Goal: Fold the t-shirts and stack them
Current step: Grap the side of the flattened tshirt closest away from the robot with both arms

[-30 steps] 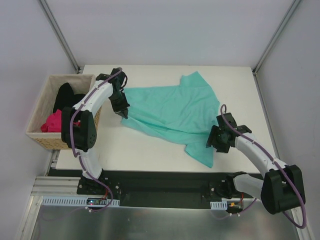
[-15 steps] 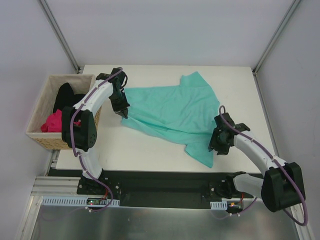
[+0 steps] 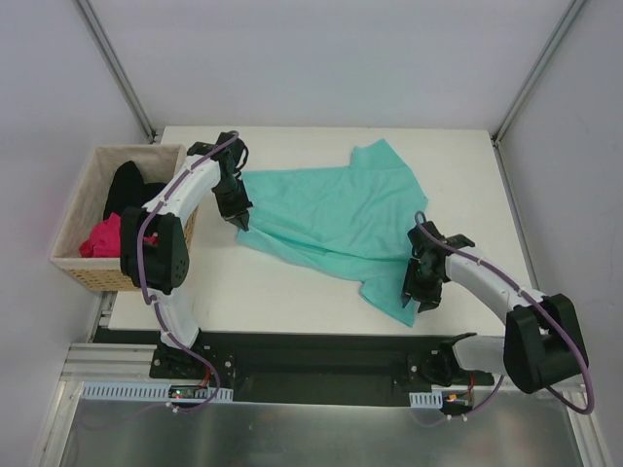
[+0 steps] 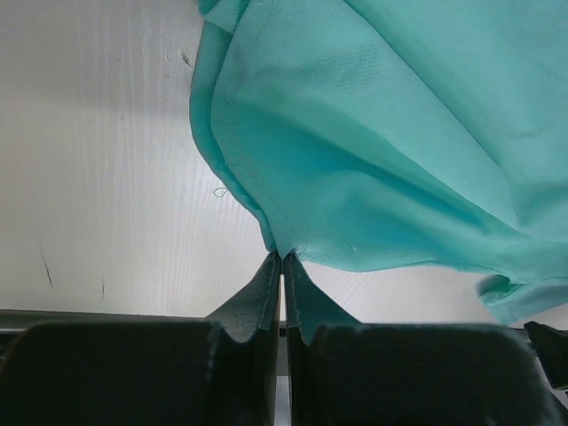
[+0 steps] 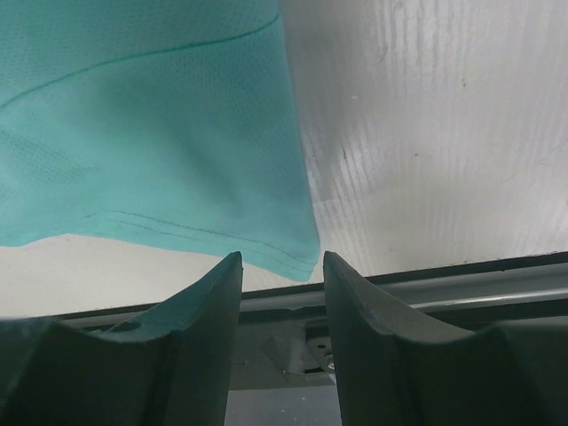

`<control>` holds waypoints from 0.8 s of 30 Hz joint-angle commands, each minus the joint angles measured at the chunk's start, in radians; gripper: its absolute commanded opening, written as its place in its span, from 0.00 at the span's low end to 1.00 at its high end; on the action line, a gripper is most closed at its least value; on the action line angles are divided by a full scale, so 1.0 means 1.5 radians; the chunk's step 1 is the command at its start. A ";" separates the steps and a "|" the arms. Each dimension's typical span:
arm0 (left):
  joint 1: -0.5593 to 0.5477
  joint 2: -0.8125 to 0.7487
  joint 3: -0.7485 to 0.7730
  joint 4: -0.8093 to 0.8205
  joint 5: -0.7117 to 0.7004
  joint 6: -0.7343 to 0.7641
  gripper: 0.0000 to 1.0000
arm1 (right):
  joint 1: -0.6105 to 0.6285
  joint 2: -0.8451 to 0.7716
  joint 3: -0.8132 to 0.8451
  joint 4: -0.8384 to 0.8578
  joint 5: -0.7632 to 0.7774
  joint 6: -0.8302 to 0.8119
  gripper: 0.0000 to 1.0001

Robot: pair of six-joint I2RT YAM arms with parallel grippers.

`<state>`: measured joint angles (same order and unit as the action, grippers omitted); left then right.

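Beside a basket (image 3: 83, 272), the rumpled teal shirt (image 3: 341, 214) is pinched by the left gripper (image 4: 281, 257), while the right gripper (image 5: 282, 259) is held agape.

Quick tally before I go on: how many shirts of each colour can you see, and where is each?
Teal t-shirt: 1, spread on the table
Pink t-shirt: 1, bundled in the basket
Black t-shirt: 1, in the basket, as far as the bundle shows
Total: 3 shirts

White table (image 3: 292, 292), pale grey walls (image 3: 321, 58)
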<state>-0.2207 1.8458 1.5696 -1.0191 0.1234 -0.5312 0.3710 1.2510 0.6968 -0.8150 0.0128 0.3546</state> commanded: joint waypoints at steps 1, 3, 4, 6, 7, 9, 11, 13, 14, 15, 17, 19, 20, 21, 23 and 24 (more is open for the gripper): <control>0.003 -0.002 0.027 -0.020 0.005 0.011 0.00 | 0.007 0.018 0.037 -0.043 -0.037 -0.004 0.44; 0.003 -0.002 0.029 -0.020 0.006 0.012 0.00 | 0.007 0.018 0.040 -0.044 -0.040 -0.003 0.44; 0.003 -0.002 0.029 -0.021 0.005 0.013 0.00 | 0.007 0.019 0.041 -0.045 -0.042 -0.004 0.44; 0.004 -0.003 0.033 -0.021 0.004 0.014 0.00 | 0.008 0.024 0.045 -0.048 -0.043 -0.004 0.44; 0.006 -0.004 0.034 -0.021 0.003 0.014 0.00 | 0.008 0.026 0.045 -0.050 -0.045 -0.006 0.44; 0.007 -0.007 0.037 -0.021 0.003 0.015 0.00 | 0.008 0.029 0.039 -0.048 -0.049 -0.003 0.44; 0.009 -0.009 0.039 -0.023 0.003 0.015 0.00 | 0.008 0.030 0.030 -0.041 -0.054 0.003 0.44; 0.010 -0.011 0.040 -0.025 0.002 0.017 0.00 | 0.008 0.029 0.020 -0.037 -0.055 0.007 0.44; 0.010 -0.012 0.039 -0.025 0.002 0.017 0.00 | 0.008 0.029 0.015 -0.031 -0.053 0.008 0.44; 0.010 -0.013 0.039 -0.026 0.002 0.018 0.00 | 0.008 0.030 0.007 -0.029 -0.052 0.009 0.44; 0.010 -0.013 0.037 -0.028 0.002 0.018 0.00 | 0.008 0.032 -0.002 -0.021 -0.055 0.011 0.44; 0.011 -0.016 0.036 -0.029 0.000 0.019 0.00 | 0.008 0.033 -0.015 -0.015 -0.051 0.013 0.44; 0.011 -0.016 0.037 -0.030 -0.001 0.020 0.00 | 0.009 0.033 -0.020 -0.009 -0.052 0.016 0.44; 0.011 -0.017 0.036 -0.031 -0.002 0.020 0.00 | 0.008 0.034 -0.024 -0.008 -0.054 0.018 0.44; 0.012 -0.018 0.036 -0.034 -0.004 0.021 0.00 | 0.009 0.036 -0.029 -0.004 -0.049 0.017 0.43; 0.012 -0.019 0.037 -0.034 -0.005 0.021 0.00 | 0.008 0.035 -0.028 -0.004 -0.046 0.017 0.44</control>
<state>-0.2138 1.8458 1.5959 -1.0321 0.1230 -0.5232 0.3779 1.2999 0.6624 -0.8185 -0.0593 0.3595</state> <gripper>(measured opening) 0.007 0.437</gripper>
